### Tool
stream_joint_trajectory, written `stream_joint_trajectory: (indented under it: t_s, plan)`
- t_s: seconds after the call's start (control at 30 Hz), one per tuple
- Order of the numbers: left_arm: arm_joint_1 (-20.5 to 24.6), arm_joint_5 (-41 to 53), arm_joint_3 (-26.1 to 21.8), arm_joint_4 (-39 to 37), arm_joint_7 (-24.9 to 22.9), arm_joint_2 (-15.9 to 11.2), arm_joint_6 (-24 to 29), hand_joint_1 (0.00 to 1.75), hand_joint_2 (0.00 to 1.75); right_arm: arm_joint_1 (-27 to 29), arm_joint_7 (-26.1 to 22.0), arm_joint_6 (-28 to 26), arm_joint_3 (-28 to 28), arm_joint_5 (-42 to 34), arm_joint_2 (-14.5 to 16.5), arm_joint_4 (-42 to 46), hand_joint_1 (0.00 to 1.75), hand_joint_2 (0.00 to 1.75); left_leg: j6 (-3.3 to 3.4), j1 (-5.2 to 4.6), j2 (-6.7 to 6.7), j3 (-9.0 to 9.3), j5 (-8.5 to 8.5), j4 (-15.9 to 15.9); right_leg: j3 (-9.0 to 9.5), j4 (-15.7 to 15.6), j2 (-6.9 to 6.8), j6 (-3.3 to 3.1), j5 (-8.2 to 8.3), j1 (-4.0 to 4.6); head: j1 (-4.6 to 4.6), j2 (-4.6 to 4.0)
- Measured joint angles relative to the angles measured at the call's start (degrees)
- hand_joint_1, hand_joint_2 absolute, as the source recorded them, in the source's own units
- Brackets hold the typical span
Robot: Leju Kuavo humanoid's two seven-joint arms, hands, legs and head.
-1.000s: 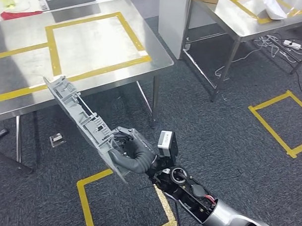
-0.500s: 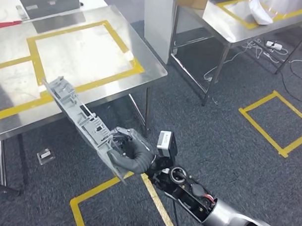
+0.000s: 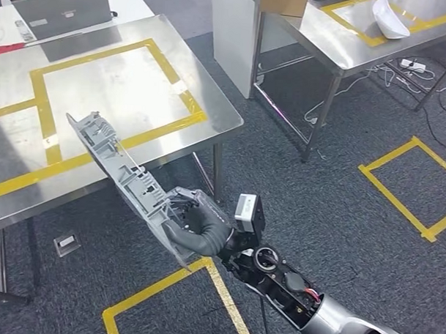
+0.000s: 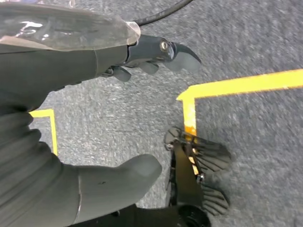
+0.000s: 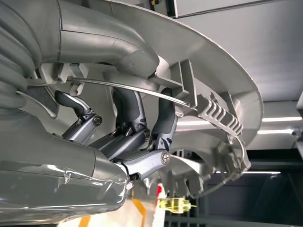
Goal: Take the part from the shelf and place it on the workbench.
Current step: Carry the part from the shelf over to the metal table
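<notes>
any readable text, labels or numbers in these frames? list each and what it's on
None can be read.
White box at the wrist behind the right robot hand: a dark mark on its face, too blurred to read.
Small plate on the carpet under the workbench: label too small to read.
Grey plastic part held by that hand: moulded ribs, no legible marking in the head or right wrist view.
Left robot hand: no marking.

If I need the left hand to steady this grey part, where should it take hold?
Probably the free far end of the grey part, approached from the robot's left. The right hand grips the near end, so the long, ribbed, tilted panel sticks out unsupported toward the workbench.
</notes>
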State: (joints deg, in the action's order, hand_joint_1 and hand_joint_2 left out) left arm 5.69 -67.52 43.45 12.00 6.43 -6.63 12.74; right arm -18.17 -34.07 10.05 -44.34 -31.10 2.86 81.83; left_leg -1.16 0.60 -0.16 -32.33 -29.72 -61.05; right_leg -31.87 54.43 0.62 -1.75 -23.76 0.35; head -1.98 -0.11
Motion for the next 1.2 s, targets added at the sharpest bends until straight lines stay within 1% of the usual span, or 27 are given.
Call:
stream_joint_trajectory:
  t_s: [0.07, 0.1, 0.13, 0.17, 0.23, 0.27, 0.3, 0.33, 0.4, 0.47, 0.5, 0.57, 0.6, 0.63, 0.67, 0.73, 0.77, 0.8, 0.87, 0.93, 0.97, 1.0, 1.07, 1.1, 1.13, 1.17, 1.2]
  plan:
    - [0.0, 0.0, 0.0, 0.0, 0.0, 0.0, -0.1, 0.0, 1.75, -0.1, 0.0, 0.0, 0.0, 0.3, 0.0, 0.0, 1.75, 1.75, -0.35, 0.01, -0.02, -5.13, -2.49, -7.6, 0.41, 0.0, 0.07, -0.34, -0.51, 0.11, 0.64, 0.0]
    - [-0.1, 0.0, 0.0, 0.0, 0.0, 0.0, -0.1, 0.0, 1.75, 0.0, 0.1, 0.0, -0.1, 0.4, 0.0, 0.0, 1.75, 1.75, -0.45, 0.01, -0.01, -7.08, -2.84, -9.8, 0.7, 0.0, 0.12, -0.42, -0.82, 0.18, 0.8, 0.0]
    - [-0.2, 0.0, 0.0, 0.0, 0.0, 0.0, -0.1, 0.0, 1.75, 0.0, 0.2, 0.0, -0.1, 0.5, 0.0, 0.0, 1.75, 1.75, -0.47, 0.01, -0.01, -8.0, -2.03, -9.8, 1.09, 0.0, 0.18, -0.48, -1.18, 0.23, 0.89, 0.0]
    - [-0.3, 0.0, 0.1, 0.0, 0.0, -0.1, -0.2, 0.0, 1.75, 0.1, 0.2, 0.0, -0.1, 0.8, 0.0, 0.0, 1.75, 1.75, -0.39, 0.01, 0.03, -7.83, -0.06, -7.8, 1.59, 0.0, 0.21, -0.48, -1.57, 0.26, 0.97, 0.0]
    - [-0.3, 0.0, 0.2, 0.0, 0.0, -0.2, -0.2, 0.0, 1.75, 0.1, 0.3, 0.0, -0.1, 1.3, 0.0, 0.0, 1.75, 1.75, 0.02, -0.14, 0.86, -5.59, 5.41, -0.1, 2.66, 0.1, 0.08, -0.3, -2.51, 0.34, 1.22, 0.0]
    - [-0.2, 0.0, 0.2, 0.0, 0.0, -0.2, -0.2, 0.0, 1.75, 0.1, 0.3, 0.0, -0.1, 1.4, 0.0, 0.0, 1.75, 1.75, 0.37, -0.32, 1.51, -4.59, 6.87, 3.2, 2.95, 0.3, -0.04, -0.1, -2.98, 0.48, 1.43, 0.0]
    - [-0.1, 0.1, 0.3, 0.0, 0.0, -0.2, -0.2, 0.0, 1.75, 0.0, 0.3, 0.1, -0.1, 1.6, -0.1, 0.0, 1.75, 1.75, 0.75, -0.54, 2.03, -4.03, 7.81, 5.3, 3.07, 0.4, -0.24, 0.17, -3.42, 0.64, 1.53, 0.0]
    - [0.0, 0.1, 0.4, 0.0, 0.0, -0.2, -0.2, 0.0, 1.75, -0.1, 0.3, 0.1, -0.2, 1.7, -0.1, 0.0, 1.75, 1.75, 1.14, -0.7, 2.29, -3.89, 7.8, 6.0, 3.09, 0.5, -0.48, 0.44, -3.8, 0.79, 1.56, 0.0]
    - [0.2, 0.2, 0.6, 0.0, 0.0, -0.2, -0.3, 0.0, 1.75, -0.1, 0.4, 0.1, -0.2, 2.2, -0.1, 0.1, 1.75, 1.75, 1.65, -0.65, 1.74, -3.72, 7.83, 6.1, 3.18, 0.6, -0.97, 0.92, -4.58, 0.91, 1.35, 0.0]
    - [0.1, 0.3, 0.8, 0.0, 0.0, -0.1, -0.4, 0.0, 1.75, -0.2, 0.5, 0.2, -0.2, 2.4, -0.1, 0.1, 1.75, 1.75, 2.1, -0.42, 1.39, -3.22, 7.55, 6.3, 2.44, 3.2, -1.04, 1.51, -6.41, 0.79, 0.99, 0.0]
    - [0.1, 0.3, 0.9, 0.0, 0.0, -0.1, -0.4, 0.0, 1.75, -0.2, 0.5, 0.2, -0.2, 2.4, -0.1, 0.2, 1.75, 1.75, 2.33, -0.34, 1.29, -2.91, 7.36, 6.4, 1.04, 6.3, -0.94, 1.86, -7.95, 0.63, 0.76, 0.0]
    - [0.1, 0.3, 0.9, 0.0, 0.0, -0.1, -0.4, 0.0, 1.75, -0.3, 0.5, 0.3, -0.3, 2.5, -0.2, 0.2, 1.75, 1.75, 2.64, -0.35, 1.1, -2.41, 6.89, 6.4, -3.4, 14.6, -0.81, 2.39, -11.13, 0.28, 0.29, 0.0]
    - [0.1, 0.3, 0.9, 0.0, 0.0, -0.1, -0.4, 0.0, 1.75, -0.2, 0.5, 0.4, -0.3, 2.6, -0.2, 0.2, 1.75, 1.75, 2.65, -0.34, 0.96, -2.14, 6.66, 6.4, -5.31, 17.5, -0.8, 2.56, -11.71, 0.07, 0.11, 0.0]
    - [0.1, 0.3, 1.0, 0.0, 0.0, -0.2, -0.4, 0.0, 1.75, -0.2, 0.6, 0.5, -0.3, 2.8, -0.2, 0.2, 1.75, 1.75, 2.58, -0.33, 0.82, -1.8, 6.4, 6.4, -6.26, 18.4, -0.8, 2.65, -11.13, -0.12, -0.09, 0.0]
    - [0.1, 0.2, 1.0, 0.0, 0.0, -0.2, -0.4, 0.0, 1.75, -0.2, 0.7, 0.6, -0.3, 3.0, -0.2, 0.2, 1.75, 1.75, 2.48, -0.3, 0.68, -1.39, 6.13, 6.4, -6.08, 16.8, -0.8, 2.67, -9.36, -0.28, -0.28, 0.0]
    - [0.0, 0.2, 1.0, 0.0, 0.0, -0.2, -0.3, 0.0, 1.75, -0.3, 0.9, 0.7, -0.4, 3.4, -0.2, 0.3, 1.75, 1.75, 2.18, -0.25, 0.46, -0.5, 5.59, 6.4, -3.24, 8.8, -0.8, 2.46, -4.2, -0.41, -0.67, 0.0]
    - [0.1, 0.1, 1.0, 0.0, 0.0, -0.2, -0.3, 0.0, 1.75, -0.5, 1.0, 0.8, -0.5, 3.5, -0.2, 0.3, 1.75, 1.75, 1.95, -0.29, 0.36, -0.22, 5.36, 6.3, -1.74, 5.0, -0.79, 2.3, -2.42, -0.31, -0.75, 0.0]
    - [0.1, 0.1, 1.1, 0.0, 0.0, -0.2, -0.3, 0.0, 1.75, -0.6, 1.0, 0.9, -0.6, 3.5, -0.2, 0.4, 1.75, 1.75, 1.71, -0.32, 0.29, -0.08, 5.19, 6.4, -0.77, 2.5, -0.77, 2.13, -1.47, -0.18, -0.76, 0.0]
    - [0.1, 0.1, 1.2, 0.0, 0.0, -0.1, -0.3, 0.0, 1.75, -0.8, 1.1, 0.8, -0.7, 3.6, -0.2, 0.6, 1.75, 1.75, 1.14, -0.3, 0.21, 0.02, 5.04, 6.5, -0.24, 1.2, -0.68, 1.75, -1.42, 0.12, -0.54, 0.0]
    - [0.1, 0.1, 1.2, 0.0, 0.0, -0.2, -0.2, 0.0, 1.75, -0.8, 1.1, 0.7, -0.7, 3.6, -0.2, 0.8, 1.75, 1.75, 0.57, -0.2, 0.24, 0.06, 4.6, 6.2, 0.32, 0.5, -0.61, 1.18, -1.23, -0.05, -0.28, 0.0]
    - [0.1, 0.1, 1.2, 0.0, 0.0, -0.2, -0.2, 0.0, 1.75, -0.8, 1.2, 0.7, -0.7, 3.7, -0.2, 0.9, 1.75, 1.75, 0.32, -0.18, 0.24, -0.44, 3.8, 5.0, 0.69, 0.1, -0.62, 0.87, -1.13, -0.17, -0.06, 0.0]
    - [0.1, 0.1, 1.3, 0.0, 0.0, -0.2, -0.2, 0.0, 1.75, -0.9, 1.2, 0.6, -0.8, 3.7, -0.2, 1.0, 1.75, 1.75, 0.1, -0.16, 0.24, -1.66, 2.43, 2.3, 1.07, -0.2, -0.66, 0.6, -1.08, -0.28, 0.26, 0.0]
    - [0.0, 0.1, 1.3, 0.0, -0.1, -0.2, -0.2, 0.0, 1.75, -0.9, 1.2, 0.6, -0.8, 4.0, -0.2, 1.1, 1.75, 1.75, -0.26, -0.1, 0.23, -5.96, -0.96, -5.9, 1.42, -0.3, -0.75, 0.19, -1.31, -0.23, 0.9, 0.0]
    - [-0.1, 0.1, 1.3, 0.0, -0.1, -0.2, -0.2, 0.0, 1.75, -0.8, 1.2, 0.6, -0.8, 4.1, -0.2, 1.1, 1.75, 1.75, -0.4, -0.07, 0.23, -8.09, -1.94, -9.5, 1.58, -0.3, -0.75, 0.1, -1.48, -0.21, 1.1, 0.0]
    - [-0.1, 0.1, 1.3, 0.0, -0.1, -0.2, -0.2, 0.0, 1.75, -0.7, 1.2, 0.5, -0.9, 4.2, -0.2, 1.1, 1.75, 1.75, -0.5, 0.01, 0.23, -9.36, -1.83, -11.1, 1.78, -0.3, -0.71, 0.06, -1.69, -0.21, 1.21, 0.0]
    - [-0.2, 0.1, 1.3, 0.0, -0.1, -0.2, -0.2, 0.0, 1.75, -0.6, 1.2, 0.5, -0.9, 4.2, -0.2, 1.1, 1.75, 1.75, -0.58, 0.12, 0.24, -9.36, -0.52, -10.2, 2.06, -0.3, -0.63, 0.11, -1.95, -0.24, 1.29, 0.0]
    - [-0.2, 0.1, 1.3, 0.0, -0.2, -0.3, -0.2, 0.0, 1.75, -0.5, 1.2, 0.5, -0.9, 4.2, -0.2, 1.1, 1.75, 1.75, -0.65, 0.28, 0.26, -8.14, 1.7, -7.0, 2.43, -0.3, -0.54, 0.25, -2.26, -0.29, 1.35, 0.0]
